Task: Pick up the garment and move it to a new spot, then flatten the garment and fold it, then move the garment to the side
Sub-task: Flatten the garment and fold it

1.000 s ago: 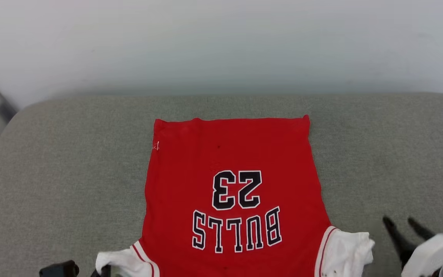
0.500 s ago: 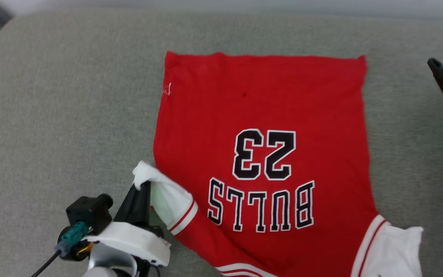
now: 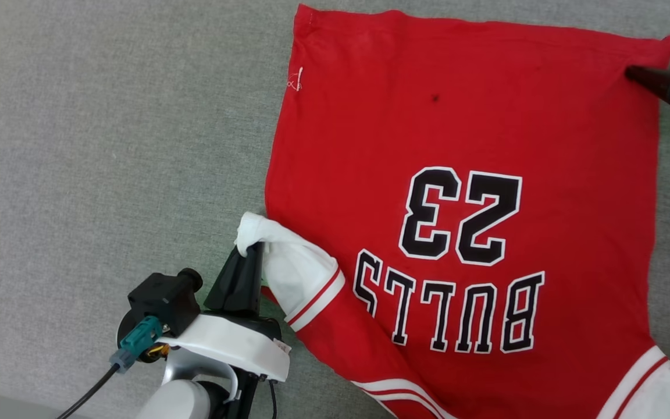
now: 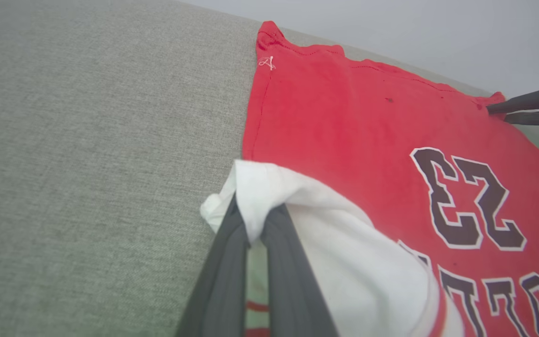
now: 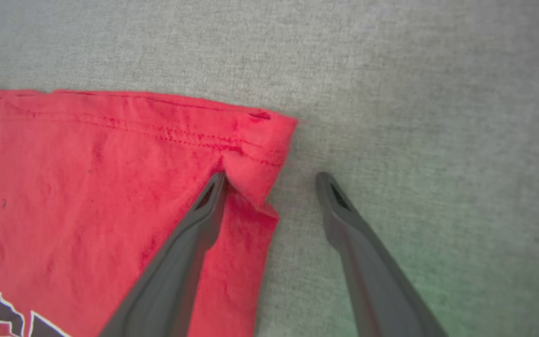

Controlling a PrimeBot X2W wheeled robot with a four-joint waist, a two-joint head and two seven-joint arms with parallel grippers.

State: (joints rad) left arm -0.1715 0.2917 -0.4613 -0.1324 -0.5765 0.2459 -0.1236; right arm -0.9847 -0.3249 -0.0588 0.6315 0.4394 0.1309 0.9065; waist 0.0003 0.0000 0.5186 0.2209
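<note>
While the left claw (image 3: 249, 255) pinches the white sleeve (image 3: 297, 273), likely to pull it flat, the right claw (image 5: 272, 177) stands spread, straddling the hem corner (image 5: 258, 140), seemingly ready to grip. The shirt (image 3: 486, 128) lies print-up on the grey cushion (image 3: 108, 145), hem far, collar toward the robot, long axis running away, slightly skewed

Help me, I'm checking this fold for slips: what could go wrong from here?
1. The left fingers pinch only the edge of the white sleeve; a pull might slip it free.
2. The right fingers stand open, one on the puckered hem corner of the shirt, the other on the grey cushion; closing might bunch or miss the cloth.
</note>
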